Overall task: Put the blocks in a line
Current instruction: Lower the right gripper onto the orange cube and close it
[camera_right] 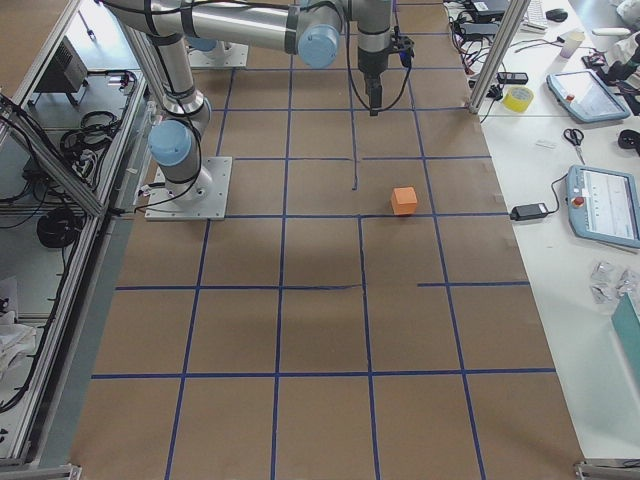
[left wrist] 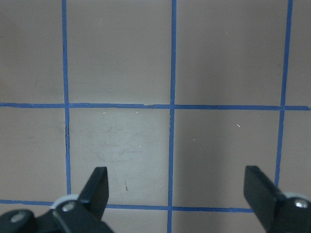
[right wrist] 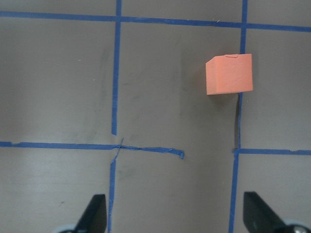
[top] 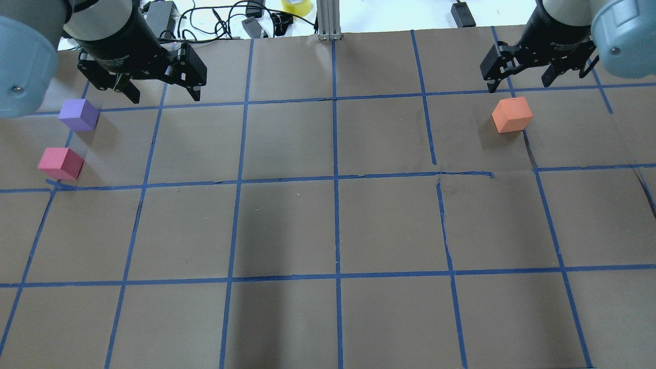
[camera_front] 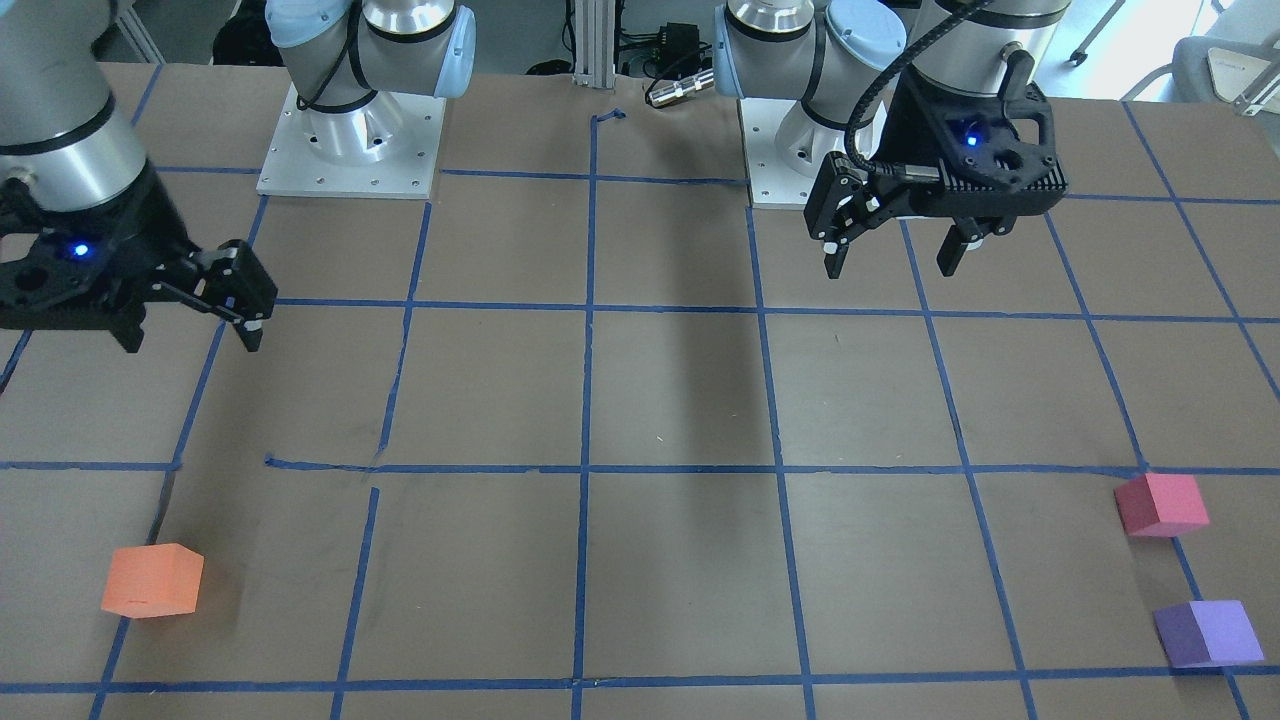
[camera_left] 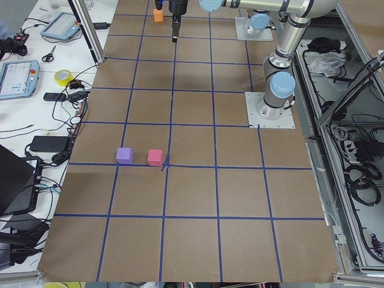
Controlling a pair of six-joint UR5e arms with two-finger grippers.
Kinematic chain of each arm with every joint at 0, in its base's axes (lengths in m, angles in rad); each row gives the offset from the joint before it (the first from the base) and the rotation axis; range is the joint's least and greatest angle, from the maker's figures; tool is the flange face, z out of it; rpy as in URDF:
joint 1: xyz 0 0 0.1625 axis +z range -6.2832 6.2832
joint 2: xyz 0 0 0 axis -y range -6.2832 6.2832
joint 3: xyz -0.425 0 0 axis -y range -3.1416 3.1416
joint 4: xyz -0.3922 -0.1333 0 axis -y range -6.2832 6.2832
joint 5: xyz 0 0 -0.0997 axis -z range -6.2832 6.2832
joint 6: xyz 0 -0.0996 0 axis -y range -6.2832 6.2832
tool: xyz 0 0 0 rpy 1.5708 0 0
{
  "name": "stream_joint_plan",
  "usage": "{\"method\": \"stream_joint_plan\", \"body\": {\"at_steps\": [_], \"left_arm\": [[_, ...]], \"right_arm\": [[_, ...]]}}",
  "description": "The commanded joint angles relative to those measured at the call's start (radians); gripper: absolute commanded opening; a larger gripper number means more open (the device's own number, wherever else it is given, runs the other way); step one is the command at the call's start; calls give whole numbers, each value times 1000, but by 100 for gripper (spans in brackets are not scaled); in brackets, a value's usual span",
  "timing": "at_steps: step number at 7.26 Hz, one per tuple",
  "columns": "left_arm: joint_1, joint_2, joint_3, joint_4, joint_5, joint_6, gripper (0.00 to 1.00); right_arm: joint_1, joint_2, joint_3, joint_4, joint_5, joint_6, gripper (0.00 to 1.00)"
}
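Note:
The orange block (top: pixel 511 114) sits on the table's right side and also shows in the right wrist view (right wrist: pixel 229 74) and the front view (camera_front: pixel 152 580). The purple block (top: pixel 78 114) and the pinkish-red block (top: pixel 60 163) sit close together, apart, at the left edge; both show in the front view, purple (camera_front: pixel 1205 633) and pinkish-red (camera_front: pixel 1160 504). My left gripper (top: pixel 159 88) is open and empty above the table, right of the purple block; no block shows in its wrist view (left wrist: pixel 177 182). My right gripper (top: pixel 520 82) is open and empty, raised just beyond the orange block.
The table (top: pixel 333 225) is brown paper with a grid of blue tape lines. Both arm bases (camera_front: pixel 350 140) stand at the robot's edge. Cables and a tape roll (top: pixel 296 6) lie past the far edge. Tablets and tools lie on the side bench (camera_right: pixel 600 200).

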Motion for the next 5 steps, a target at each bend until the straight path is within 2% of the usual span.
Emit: {"method": "stream_joint_plan", "body": {"at_steps": [1,3,5], "left_arm": [[0,0,-1,0,1,0,100],[0,0,1,0,-1,0,100],[0,3,-1,0,1,2,100]], "right_arm": [[-64,100,0,-122,4,-74,100],[-96,223,-3,-302,3,-101,100],[-127,323,-17,-405,6,-153,100]]}}
